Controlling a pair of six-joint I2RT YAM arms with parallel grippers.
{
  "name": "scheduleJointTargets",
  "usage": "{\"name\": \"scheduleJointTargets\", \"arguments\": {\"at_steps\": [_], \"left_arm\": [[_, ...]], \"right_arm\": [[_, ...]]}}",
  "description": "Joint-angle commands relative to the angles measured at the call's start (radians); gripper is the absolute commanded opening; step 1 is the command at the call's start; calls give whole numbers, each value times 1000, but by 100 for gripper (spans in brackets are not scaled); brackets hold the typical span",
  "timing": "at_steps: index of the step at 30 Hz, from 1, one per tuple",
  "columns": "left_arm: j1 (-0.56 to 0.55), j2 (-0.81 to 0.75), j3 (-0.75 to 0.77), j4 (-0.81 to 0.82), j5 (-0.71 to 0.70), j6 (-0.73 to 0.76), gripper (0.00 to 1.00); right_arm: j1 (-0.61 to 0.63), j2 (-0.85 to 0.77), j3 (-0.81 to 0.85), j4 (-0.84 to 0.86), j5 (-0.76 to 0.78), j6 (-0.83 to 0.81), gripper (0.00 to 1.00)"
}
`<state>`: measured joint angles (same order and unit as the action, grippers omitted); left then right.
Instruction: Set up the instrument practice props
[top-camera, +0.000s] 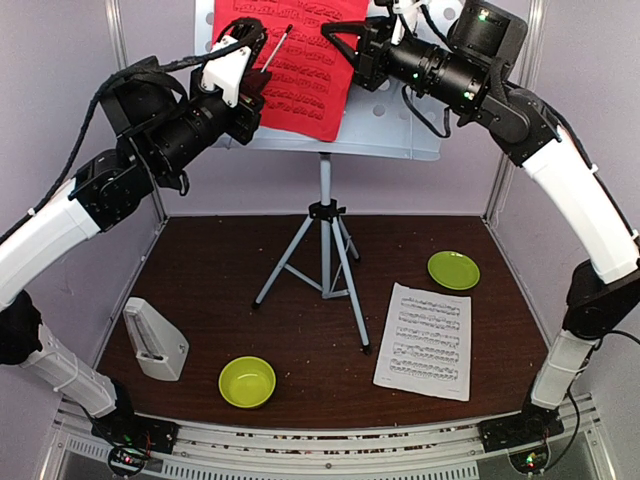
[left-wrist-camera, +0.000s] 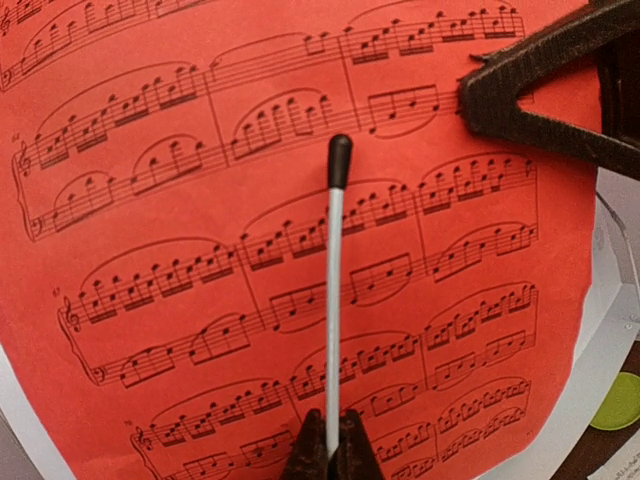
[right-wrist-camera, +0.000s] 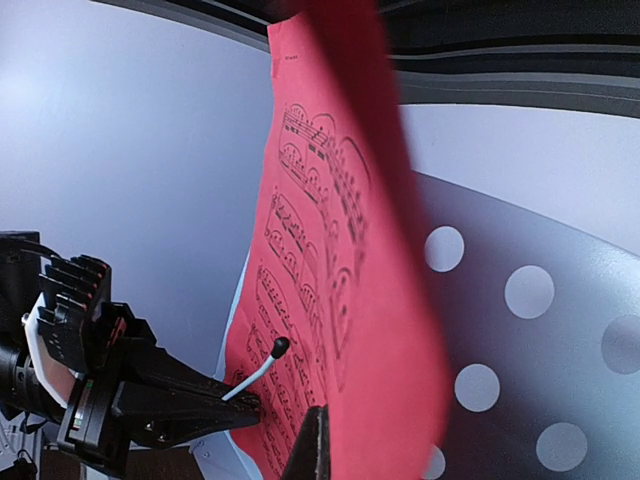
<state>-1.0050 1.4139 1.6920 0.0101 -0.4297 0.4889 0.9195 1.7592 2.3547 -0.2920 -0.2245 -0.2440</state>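
The red sheet rests against the perforated desk of the music stand, high at the back and slightly askew. The right gripper has its fingers clenched on the sheet's right edge, apparently to steady the paper against the desk while it is squared up.

The left gripper clamps the base of a thin rod with a black tip. The tip points at the printed staves mid-page (whether it touches the paper I cannot tell). I judge it is there to press or nudge the sheet flat.

The stand is upright on its tripod near the middle of the worktop. The white sheet lies flat on the worktop right of the legs, and the metronome sits near the front left. Both are well apart from the stand, so most of the set-up looks undone.
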Motion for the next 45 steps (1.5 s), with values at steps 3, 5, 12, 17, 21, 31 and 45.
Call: {"name": "scheduleJointTargets", "arguments": {"at_steps": [3, 5, 12, 17, 21, 31, 45], "left_arm": [[2, -8, -5, 34, 69, -19, 0], [4, -6, -5, 32, 71, -20, 0], [12, -3, -8, 34, 81, -26, 0], [14, -6, -9, 31, 81, -27, 0], [15, -9, -15, 28, 76, -28, 0], [15, -6, -15, 39, 64, -32, 16], [14, -16, -13, 32, 87, -46, 58]], "right_arm": [[6, 31, 32, 67, -45, -15, 0], [7, 38, 32, 67, -45, -17, 1], [7, 54, 30, 103, -43, 1, 27], [8, 59, 30, 104, -38, 14, 29], [9, 49, 9, 98, -20, 10, 47], [7, 39, 3, 108, 17, 11, 68], [8, 18, 1, 112, 59, 9, 100]]}}
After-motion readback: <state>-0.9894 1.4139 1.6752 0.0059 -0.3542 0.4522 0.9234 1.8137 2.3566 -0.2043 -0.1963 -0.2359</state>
